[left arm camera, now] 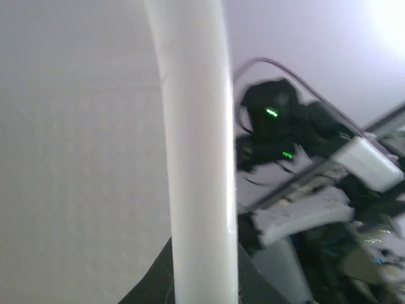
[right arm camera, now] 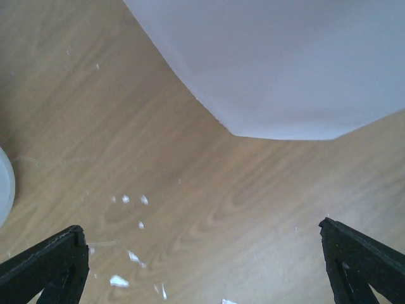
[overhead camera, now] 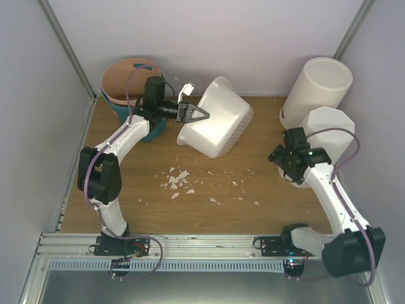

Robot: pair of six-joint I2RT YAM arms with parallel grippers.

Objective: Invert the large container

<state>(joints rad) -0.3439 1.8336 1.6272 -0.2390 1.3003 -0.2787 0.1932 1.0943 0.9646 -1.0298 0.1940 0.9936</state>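
Your top view looks down over the whole table point(overhead camera: 126, 212) from behind the arm bases. Left wrist sits hard against the large container point(left arm camera: 196, 158), facing the right arm point(left arm camera: 272, 117). Right wrist looks closely down at white scraps point(right arm camera: 120, 280) the top view shares.

- Bright, soft, even light from above fills the overhead view; the large container point(overhead camera: 218, 120) throws only a faint shadow on the bench point(overhead camera: 272, 190).
- The left wrist view is smeared with blur. The container's rim, close to the lens, is out of focus, and glare whitens the right corner.
- The right wrist view shows the wood grain sharply, while the octagonal bin point(right arm camera: 285, 63) looks flat and featureless.
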